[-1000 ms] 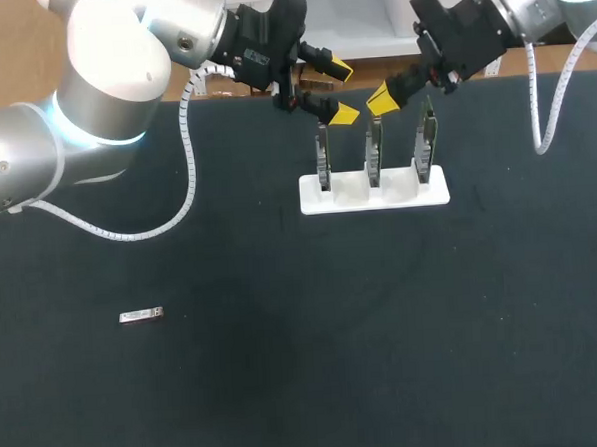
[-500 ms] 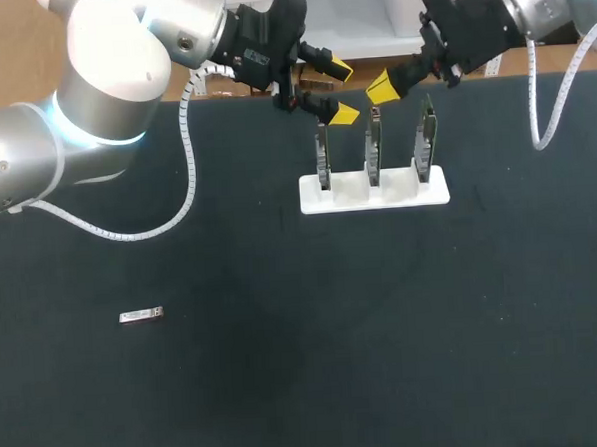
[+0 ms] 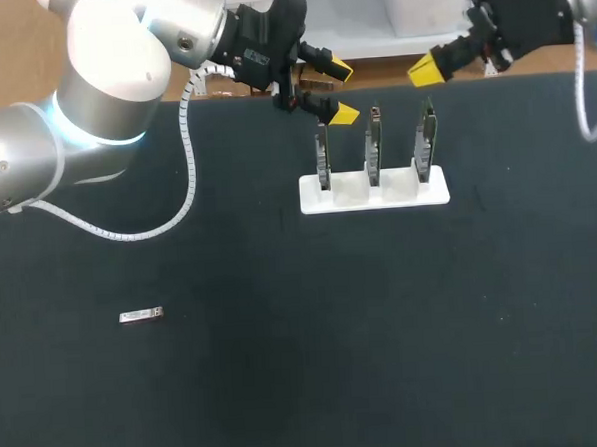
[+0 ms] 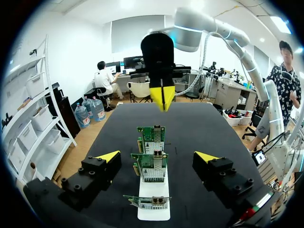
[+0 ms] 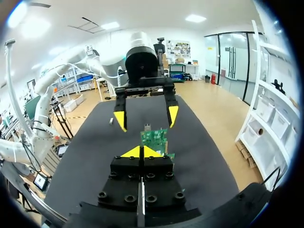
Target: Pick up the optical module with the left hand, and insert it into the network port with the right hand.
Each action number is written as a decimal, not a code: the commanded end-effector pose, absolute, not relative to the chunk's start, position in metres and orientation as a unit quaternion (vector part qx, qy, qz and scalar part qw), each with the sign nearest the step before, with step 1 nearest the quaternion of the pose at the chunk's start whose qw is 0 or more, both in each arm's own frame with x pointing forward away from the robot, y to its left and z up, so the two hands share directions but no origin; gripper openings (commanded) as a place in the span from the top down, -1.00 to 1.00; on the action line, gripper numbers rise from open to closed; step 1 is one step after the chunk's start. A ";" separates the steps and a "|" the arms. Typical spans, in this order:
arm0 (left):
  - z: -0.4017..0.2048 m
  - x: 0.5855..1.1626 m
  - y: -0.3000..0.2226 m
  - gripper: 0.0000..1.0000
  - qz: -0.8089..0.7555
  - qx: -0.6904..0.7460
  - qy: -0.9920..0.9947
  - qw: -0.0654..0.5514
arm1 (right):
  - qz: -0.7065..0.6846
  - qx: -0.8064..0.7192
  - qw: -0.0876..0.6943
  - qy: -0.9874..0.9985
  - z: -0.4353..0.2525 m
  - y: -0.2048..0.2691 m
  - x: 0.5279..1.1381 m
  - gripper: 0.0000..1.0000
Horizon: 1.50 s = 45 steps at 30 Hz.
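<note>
Left gripper [image 3: 340,91] spread wide, nothing between its fingers; it hangs just above the leftmost of three network cards [image 3: 373,144], which stand upright in a white holder [image 3: 373,194]; in the left wrist view the cards run in a row ahead, between the yellow tips. Right gripper [image 3: 426,71] pinched closed, tips touching, empty; it sits above the table's far edge, near the rightmost card. Optical module [image 3: 141,315] lies flat on the black table [image 3: 386,359], to the left, well apart from both grippers.
</note>
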<state>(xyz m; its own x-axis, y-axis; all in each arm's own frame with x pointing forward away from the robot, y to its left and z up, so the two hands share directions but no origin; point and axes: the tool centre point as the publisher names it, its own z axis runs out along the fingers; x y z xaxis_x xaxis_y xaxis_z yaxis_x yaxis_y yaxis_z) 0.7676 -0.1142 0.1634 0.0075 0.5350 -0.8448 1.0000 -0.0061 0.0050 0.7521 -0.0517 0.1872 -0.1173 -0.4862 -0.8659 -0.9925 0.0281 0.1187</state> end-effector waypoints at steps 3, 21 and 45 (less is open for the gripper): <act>0.163 0.767 -0.114 -1.00 -0.340 0.622 0.616 0.343 | 0.385 -0.571 0.326 0.647 0.180 -0.070 0.736 1.00; 0.163 0.767 -0.114 -1.00 -0.340 0.622 0.616 0.343 | 0.379 -0.568 0.312 0.660 0.168 -0.113 0.749 1.00; 0.163 0.767 -0.114 -1.00 -0.340 0.622 0.616 0.343 | 0.388 -0.585 0.290 0.651 0.162 -0.117 0.755 1.00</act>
